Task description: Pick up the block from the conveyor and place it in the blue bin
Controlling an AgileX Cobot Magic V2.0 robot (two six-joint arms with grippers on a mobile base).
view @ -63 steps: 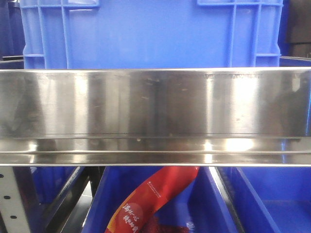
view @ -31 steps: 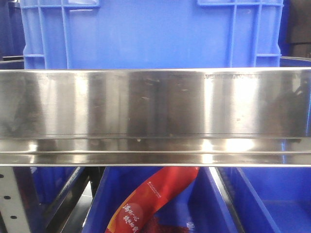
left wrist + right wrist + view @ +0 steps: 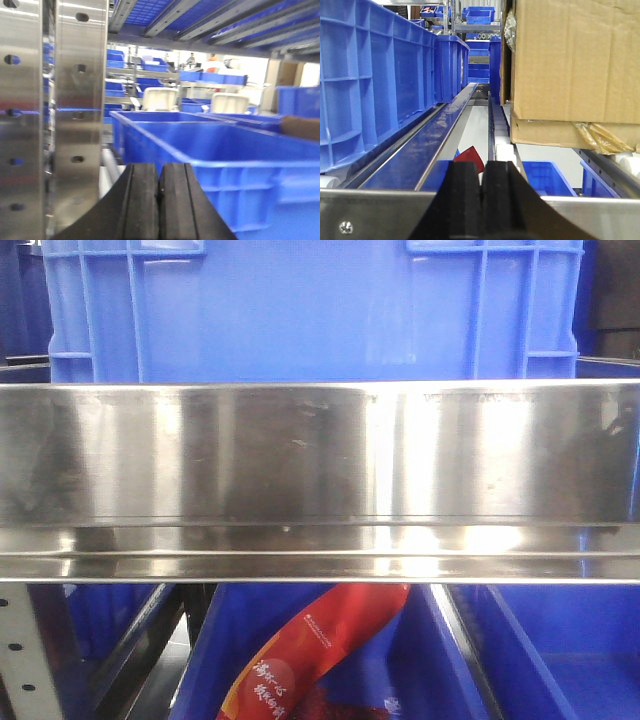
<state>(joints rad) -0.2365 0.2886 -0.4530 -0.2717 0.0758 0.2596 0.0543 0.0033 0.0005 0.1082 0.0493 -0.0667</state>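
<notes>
No block and no conveyor belt show in any view. Several blue bins are in view: a large one right in front of my left gripper, one on the shelf in the front view, and lower ones. I cannot tell which bin the task means. My left gripper is shut and empty, its black pads touching. My right gripper is shut and empty too, just behind a steel rail and pointing down a shelf aisle.
A wide steel shelf rail crosses the front view. A red packet lies in a bin below it and also shows in the right wrist view. A steel upright stands left of the left gripper. A cardboard box and blue crates flank the aisle.
Only the reflections on the steel rail shift slightly. Nothing else has moved.
</notes>
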